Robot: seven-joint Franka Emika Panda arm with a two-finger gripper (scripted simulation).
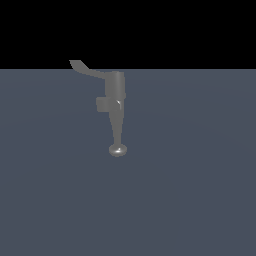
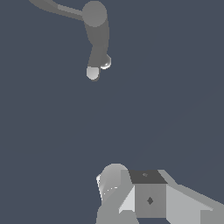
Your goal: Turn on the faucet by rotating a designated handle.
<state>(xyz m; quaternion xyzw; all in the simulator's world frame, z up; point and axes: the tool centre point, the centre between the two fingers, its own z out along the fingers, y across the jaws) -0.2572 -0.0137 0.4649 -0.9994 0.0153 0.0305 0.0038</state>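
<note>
Faucet (image 1: 116,107) upright mid-floor (image 1: 200,190); handle (image 1: 86,69) reaching toward the exterior view's left — untouched; gripper (image 2: 131,197) well apart from it, perhaps partly seen — fingers' spread impossible to tell.

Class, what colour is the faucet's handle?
The handle is plain matte grey, with no pattern, the same as the faucet. It shows best in the exterior view.

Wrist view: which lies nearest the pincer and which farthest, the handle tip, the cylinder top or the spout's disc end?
1. Disc end, at the spout's tip.
2. Cylinder top, where the handle joins.
3. Handle tip, sticking out sideways.
</note>
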